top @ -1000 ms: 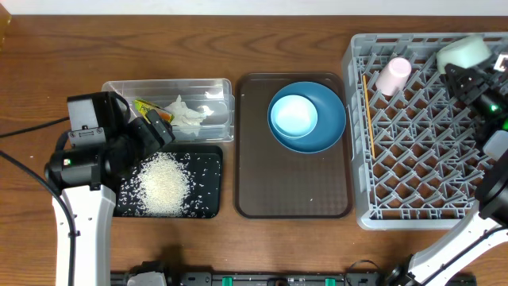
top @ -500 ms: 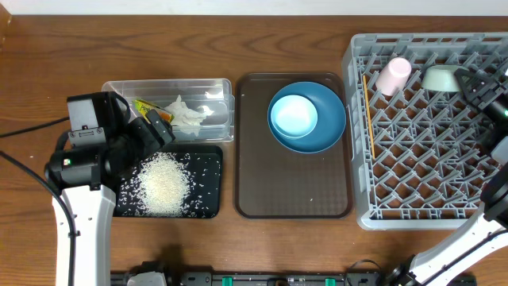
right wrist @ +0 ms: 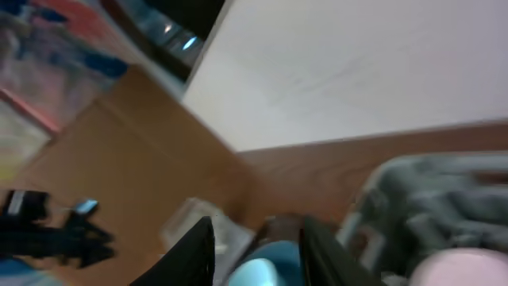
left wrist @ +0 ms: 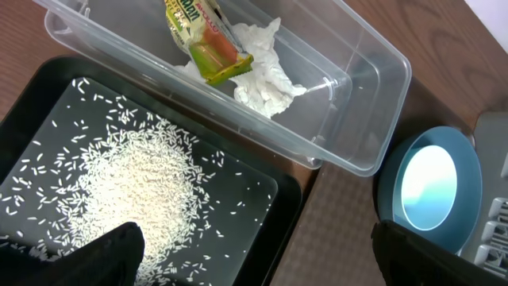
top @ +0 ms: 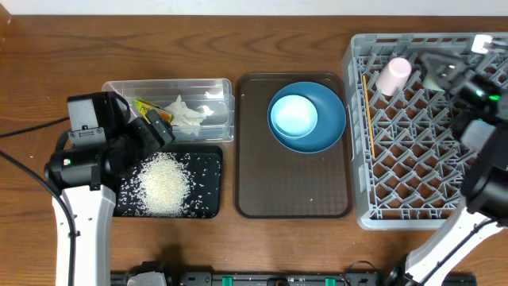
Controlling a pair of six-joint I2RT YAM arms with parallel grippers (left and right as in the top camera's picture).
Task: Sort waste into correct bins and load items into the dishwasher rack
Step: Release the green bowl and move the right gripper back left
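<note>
The left arm (top: 78, 208), lower left, and the right arm (top: 486, 179), right edge, pair white links with black joint housings and small green lights; the left gripper (left wrist: 262, 258) is black.

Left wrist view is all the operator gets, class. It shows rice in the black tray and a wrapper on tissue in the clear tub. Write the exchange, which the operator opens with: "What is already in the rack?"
Observer: A pink cup lies in the far left corner of the dishwasher rack.
Operator: And the chopsticks?
Observer: The chopsticks lie inside the rack, along its left edge.
Operator: Where is the other arm?
Observer: The right gripper is above the rack's far side, right of the cup. Its fingers are apart and hold nothing.
</note>
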